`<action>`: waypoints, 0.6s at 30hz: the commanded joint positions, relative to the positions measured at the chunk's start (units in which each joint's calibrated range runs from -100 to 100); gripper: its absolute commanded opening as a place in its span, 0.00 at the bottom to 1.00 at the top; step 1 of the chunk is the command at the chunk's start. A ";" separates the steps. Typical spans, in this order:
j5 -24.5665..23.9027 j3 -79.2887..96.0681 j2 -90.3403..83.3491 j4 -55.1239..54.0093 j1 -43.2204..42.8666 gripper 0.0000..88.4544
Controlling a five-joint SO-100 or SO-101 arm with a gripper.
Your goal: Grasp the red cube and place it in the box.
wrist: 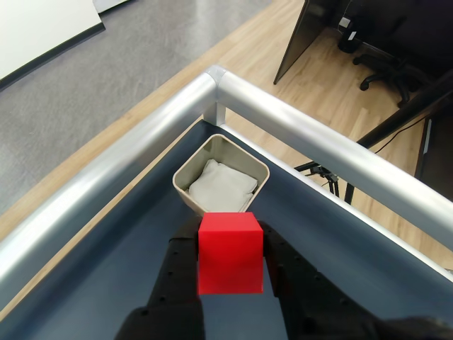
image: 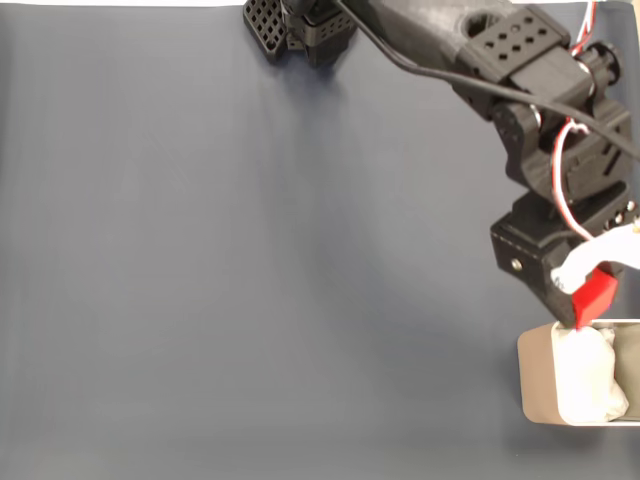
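The gripper (wrist: 230,244) clamps the red cube (wrist: 230,253) between its two black fingers (wrist: 180,273), holding it in the air; the box (wrist: 221,177) sits just ahead of the fingertips, below the cube.

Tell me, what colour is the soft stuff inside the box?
White padding lines the beige box; the wrist view shows it best.
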 commanded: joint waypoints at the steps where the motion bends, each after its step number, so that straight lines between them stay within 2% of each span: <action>1: -0.29 -6.05 1.22 -0.76 0.71 0.02; 18: -0.83 -16.55 11.10 -5.51 0.64 0.02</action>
